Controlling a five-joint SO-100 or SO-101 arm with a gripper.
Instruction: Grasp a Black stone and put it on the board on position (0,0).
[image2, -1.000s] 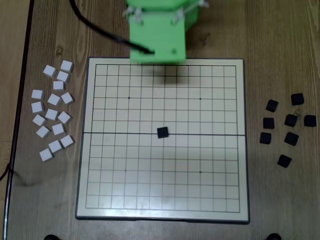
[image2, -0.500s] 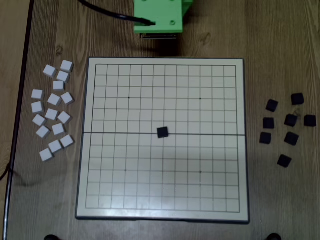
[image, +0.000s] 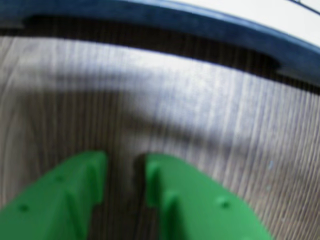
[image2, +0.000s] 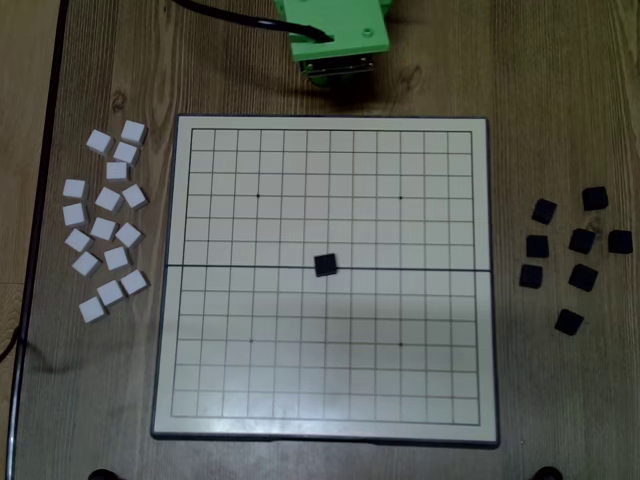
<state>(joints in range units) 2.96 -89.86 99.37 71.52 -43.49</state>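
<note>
green fingers of my gripper (image: 125, 172) fill the bottom of the wrist view, spread slightly with a narrow gap between them, pinching nothing, above bare wood-grain table (image: 200, 110). beyond them runs the dark frame of the board (image: 210, 25). in the overhead view my arm (image2: 335, 30) sits off the board's top edge. the black stone (image2: 325, 264) rests on the board (image2: 330, 420) at the centre, on the fold line (image2: 420, 269). white blocks (image2: 105, 228) lie left, other black blocks (image2: 575, 255) right.
</note>
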